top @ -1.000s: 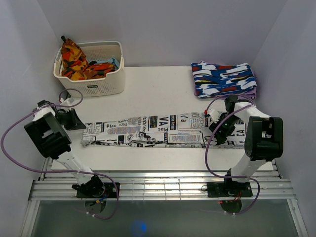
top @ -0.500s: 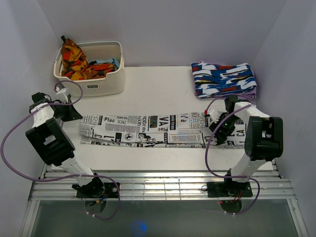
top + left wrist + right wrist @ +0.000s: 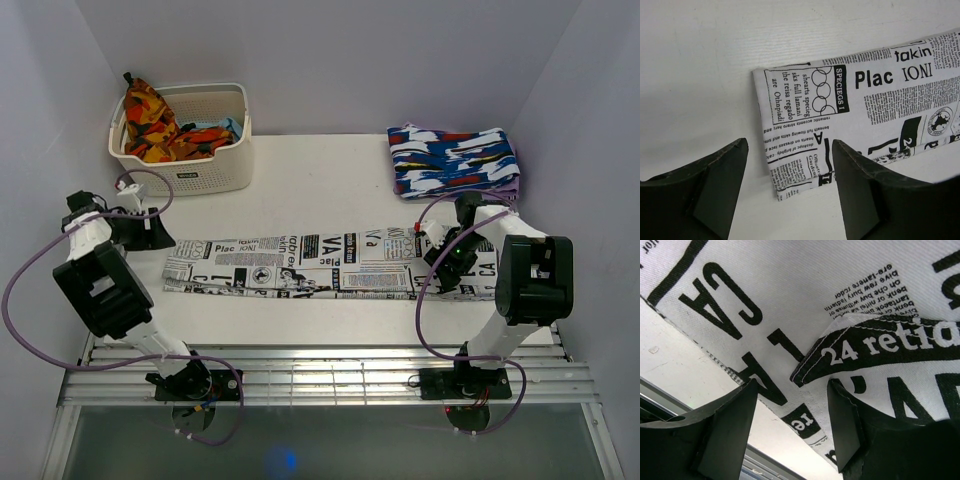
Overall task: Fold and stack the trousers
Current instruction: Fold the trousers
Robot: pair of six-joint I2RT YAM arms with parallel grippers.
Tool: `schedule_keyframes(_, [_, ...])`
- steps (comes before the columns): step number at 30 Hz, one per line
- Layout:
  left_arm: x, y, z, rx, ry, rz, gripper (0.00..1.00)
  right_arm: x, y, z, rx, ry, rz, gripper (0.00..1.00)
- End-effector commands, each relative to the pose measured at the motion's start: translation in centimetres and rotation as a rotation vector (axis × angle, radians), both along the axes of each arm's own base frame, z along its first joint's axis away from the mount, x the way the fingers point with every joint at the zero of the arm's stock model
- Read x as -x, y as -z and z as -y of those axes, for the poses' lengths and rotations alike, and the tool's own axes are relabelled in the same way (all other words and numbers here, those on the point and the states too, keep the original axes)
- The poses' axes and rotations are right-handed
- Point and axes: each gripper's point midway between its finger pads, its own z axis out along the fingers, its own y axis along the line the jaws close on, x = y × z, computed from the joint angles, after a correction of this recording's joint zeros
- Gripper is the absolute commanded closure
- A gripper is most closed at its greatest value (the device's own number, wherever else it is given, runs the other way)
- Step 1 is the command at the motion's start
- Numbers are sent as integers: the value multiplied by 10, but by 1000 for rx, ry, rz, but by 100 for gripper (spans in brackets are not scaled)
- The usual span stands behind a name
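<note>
**A:** Top external view: the left gripper (image 3: 150, 232) sits at the left end of the trousers (image 3: 320, 265), its jaws spread and empty. The trousers lie as a long flat strip across the middle of the white bench (image 3: 320, 170).

**B:** And the right gripper (image 3: 452, 262)?

**A:** It's over the right end, jaws apart, gripping nothing.

**B:** For the fold, I'd pinch all layers squarely at the left hem and carry them right, edges aligned.

**A:** Agreed. It's limp woven cloth, newsprint-patterned with stitched hems, and will likely sag if lifted unevenly.
</note>
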Motion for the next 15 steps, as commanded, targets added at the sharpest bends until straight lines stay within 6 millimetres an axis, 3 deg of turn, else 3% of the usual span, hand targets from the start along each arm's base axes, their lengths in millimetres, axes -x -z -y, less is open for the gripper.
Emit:
schedule_keyframes(1, [10,-13,2,-35,18,22,21,-5,-9,-1,-2,-9,5,36])
schedule_keyframes(9, [51,16,-1,-91,-103,-137,30,0,-26,-10,-43,-12,34,39])
schedule_keyframes(15, [63,35,-9,-122,-215,-206,31,12,-26,-20,-52,-69,28,43])
